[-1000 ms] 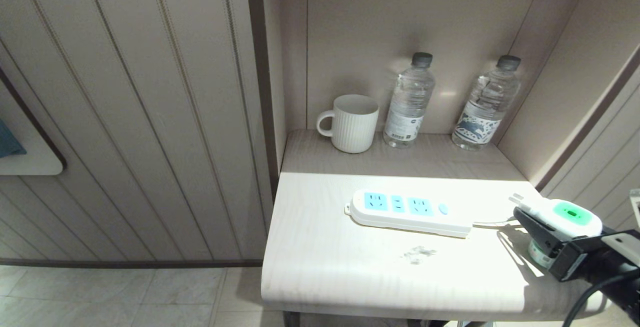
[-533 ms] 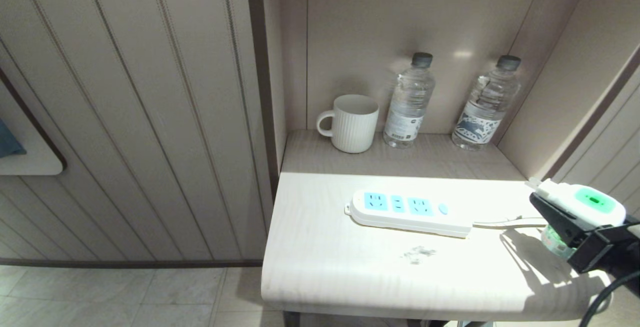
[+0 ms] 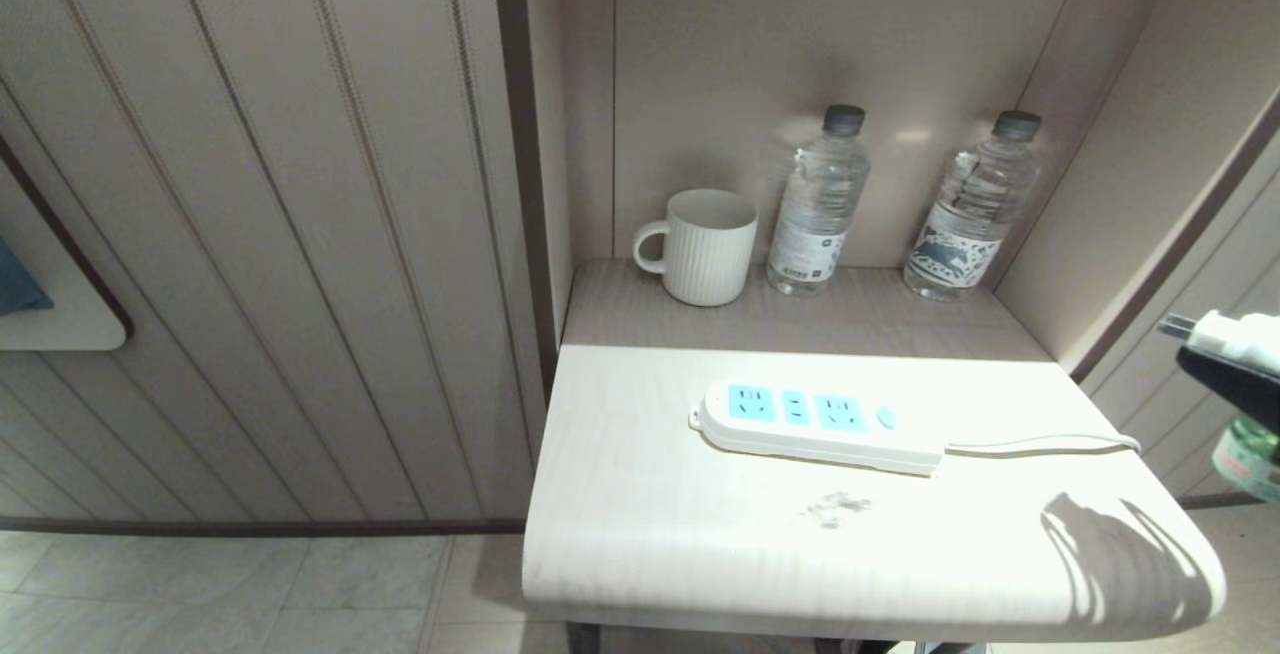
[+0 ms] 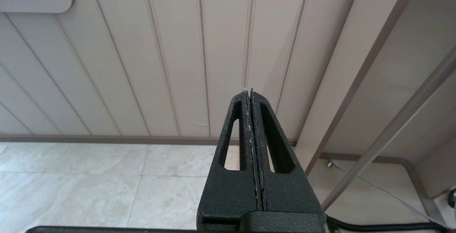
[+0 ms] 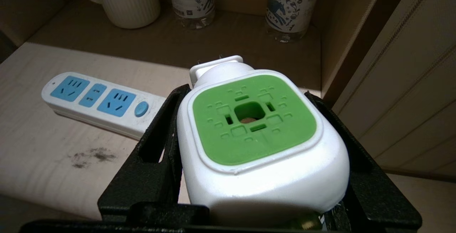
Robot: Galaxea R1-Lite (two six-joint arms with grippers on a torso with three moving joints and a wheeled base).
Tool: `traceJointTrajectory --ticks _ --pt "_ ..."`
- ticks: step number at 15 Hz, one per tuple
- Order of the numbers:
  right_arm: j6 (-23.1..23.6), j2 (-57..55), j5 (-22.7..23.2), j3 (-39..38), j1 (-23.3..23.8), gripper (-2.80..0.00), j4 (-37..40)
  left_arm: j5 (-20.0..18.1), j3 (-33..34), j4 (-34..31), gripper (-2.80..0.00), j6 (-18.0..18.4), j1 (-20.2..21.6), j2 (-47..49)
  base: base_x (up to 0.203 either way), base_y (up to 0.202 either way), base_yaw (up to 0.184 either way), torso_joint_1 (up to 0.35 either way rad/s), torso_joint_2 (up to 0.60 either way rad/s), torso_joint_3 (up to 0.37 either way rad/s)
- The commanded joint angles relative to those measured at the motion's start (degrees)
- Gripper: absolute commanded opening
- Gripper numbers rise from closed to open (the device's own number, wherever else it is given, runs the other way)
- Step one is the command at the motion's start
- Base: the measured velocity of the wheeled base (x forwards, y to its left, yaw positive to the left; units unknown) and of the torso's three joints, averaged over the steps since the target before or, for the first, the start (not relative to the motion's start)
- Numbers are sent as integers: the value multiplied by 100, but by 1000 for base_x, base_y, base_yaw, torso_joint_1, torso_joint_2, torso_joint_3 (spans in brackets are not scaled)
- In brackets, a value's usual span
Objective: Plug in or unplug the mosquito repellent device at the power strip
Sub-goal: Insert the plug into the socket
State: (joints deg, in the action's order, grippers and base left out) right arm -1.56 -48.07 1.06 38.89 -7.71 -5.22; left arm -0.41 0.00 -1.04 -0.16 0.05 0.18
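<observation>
The right gripper is squeezing the mosquito repellent device from both sides, one black finger on each side of its white body. In the head view the device is at the far right edge, up in the air and off to the right of the table, not touching it. Its green patch faces up. Its long side runs from the gripper toward the plug end, and the plug end points to the left and a bit away, toward the back of the nook. A bit of its green bottle hangs below.

The power strip lies flat on the table, well apart from the device. Its long side runs left to right. Its blue socket faces look up, and nothing is plugged into it. Its white cord goes off to the right.

A white mug and two water bottles stand at the back of the nook.

The left gripper is up in the air in front of the wall, with its fingers pressed together and holding nothing.
</observation>
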Motion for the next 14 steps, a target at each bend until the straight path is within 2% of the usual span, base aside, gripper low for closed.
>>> traceJointTrajectory --ticks 1,4,8,10,14 --pt "-2 147 59 1089 -63 -280 2119 -2 0 -2 -280 -2 4 -1 0 0 0 0 0 0" --pt "-2 -373 114 2028 -95 -280 3559 -2 0 -2 -280 -2 4 -1 0 0 0 0 0 0" --pt "-10 -980 270 2761 -112 -280 4272 -2 0 -2 -280 -2 -1 -1 0 0 0 0 0 0" --pt "-15 -1351 307 3206 -168 -280 4874 -2 0 -2 -280 -2 4 -1 0 0 0 0 0 0" --pt "-97 -1929 330 4033 -531 -280 5466 -2 0 -2 -280 -2 0 -1 0 0 0 0 0 0"
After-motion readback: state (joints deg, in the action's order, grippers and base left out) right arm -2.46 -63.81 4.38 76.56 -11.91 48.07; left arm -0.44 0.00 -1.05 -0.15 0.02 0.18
